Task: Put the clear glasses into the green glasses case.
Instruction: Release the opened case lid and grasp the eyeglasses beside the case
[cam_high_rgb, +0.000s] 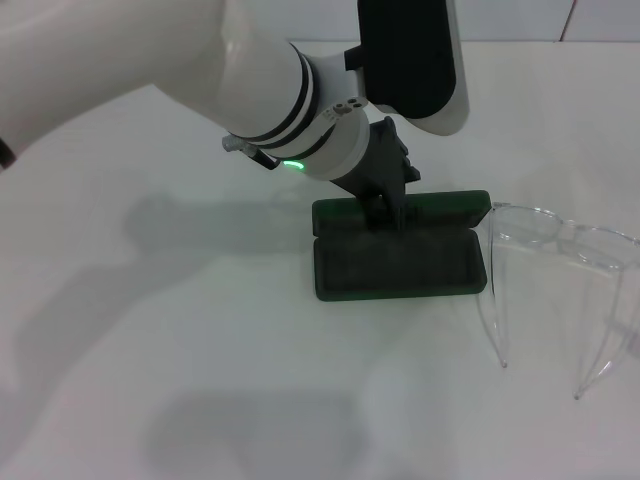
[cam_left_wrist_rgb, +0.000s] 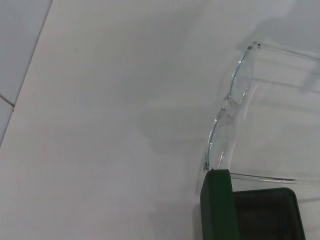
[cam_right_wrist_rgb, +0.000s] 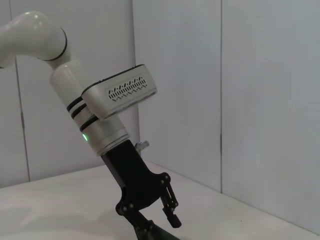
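**Desk:** Where is the left hand?

**Operator:** I see the left hand (cam_high_rgb: 388, 212) down at the green glasses case (cam_high_rgb: 400, 262), at the rear edge where the raised lid meets the lined tray. In the right wrist view its fingers (cam_right_wrist_rgb: 171, 216) stand apart; whether one of them touches the lid I can't quite tell from here.

**Desk:** And the case?

**Operator:** It lies open on the white surface (cam_high_rgb: 200, 380), dark lining up.

**Desk:** The glasses?

**Operator:** The clear glasses (cam_high_rgb: 560, 240) sit on the surface just beside the case's right end, arms unfolded and pointing toward me. Nothing grips them.

**Desk:** Right hand?

**Operator:** I don't see it in any view.
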